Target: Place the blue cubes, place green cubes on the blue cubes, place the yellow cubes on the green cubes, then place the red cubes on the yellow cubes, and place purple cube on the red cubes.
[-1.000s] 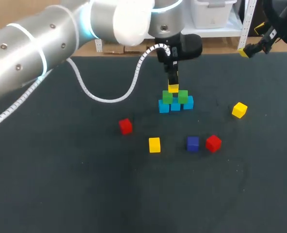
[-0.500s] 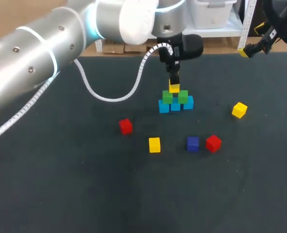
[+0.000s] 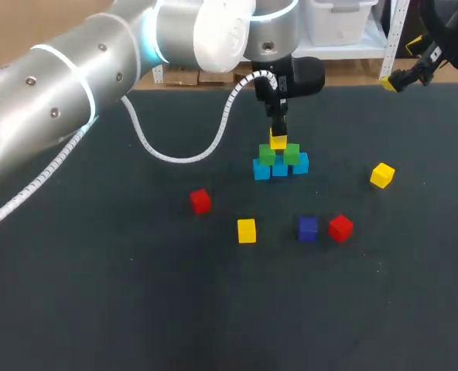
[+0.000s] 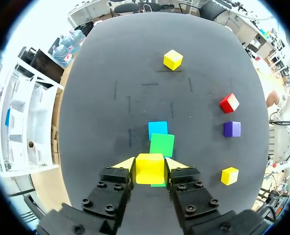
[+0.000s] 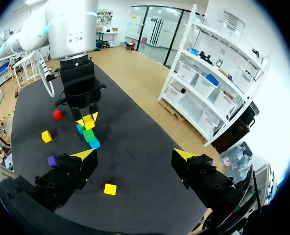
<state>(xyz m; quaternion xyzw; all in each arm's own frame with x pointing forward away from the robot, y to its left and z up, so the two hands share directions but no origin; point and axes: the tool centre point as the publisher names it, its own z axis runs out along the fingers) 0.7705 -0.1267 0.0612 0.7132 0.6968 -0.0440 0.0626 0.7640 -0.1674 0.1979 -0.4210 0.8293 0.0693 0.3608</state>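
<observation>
My left gripper is shut on a yellow cube, held right over two green cubes that sit on a row of light blue cubes. In the left wrist view the yellow cube fills the gap in the left gripper, with a green cube and a blue cube just ahead. Whether it rests on the green cubes I cannot tell. My right gripper hangs open at the far right edge; the right gripper holds nothing and looks toward the stack.
Loose on the dark mat lie a red cube, a yellow cube, a purple cube, a second red cube and another yellow cube. A white cable loops from the left arm.
The left arm's upper part has shifted slightly to the right. The yellow cube in its gripper has barely moved above the green cubes. The right arm has stayed still.
</observation>
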